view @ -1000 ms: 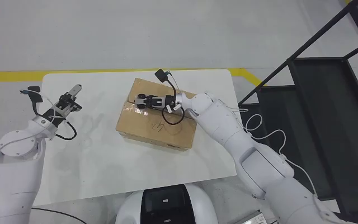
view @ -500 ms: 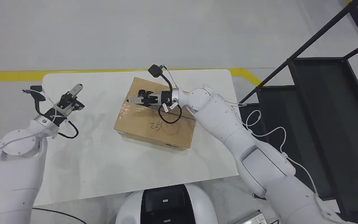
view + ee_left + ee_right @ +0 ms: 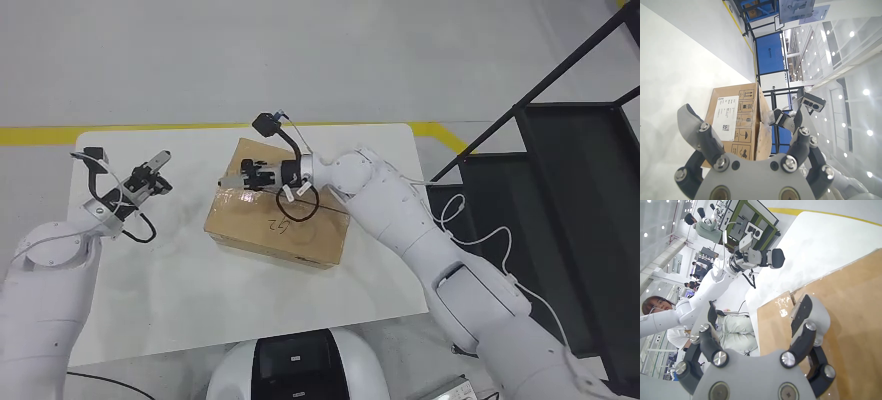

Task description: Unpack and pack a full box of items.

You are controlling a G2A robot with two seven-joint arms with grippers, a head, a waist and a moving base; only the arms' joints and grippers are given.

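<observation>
We work in a large robotics hall: yellow floor line (image 3: 120,130), blue partitions (image 3: 768,55), high ceiling lights (image 3: 866,92), equipment rack (image 3: 755,222).

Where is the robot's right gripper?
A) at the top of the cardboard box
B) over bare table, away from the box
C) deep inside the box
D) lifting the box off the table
A: the right gripper is at the top face of the cardboard box, near one edge.
</observation>
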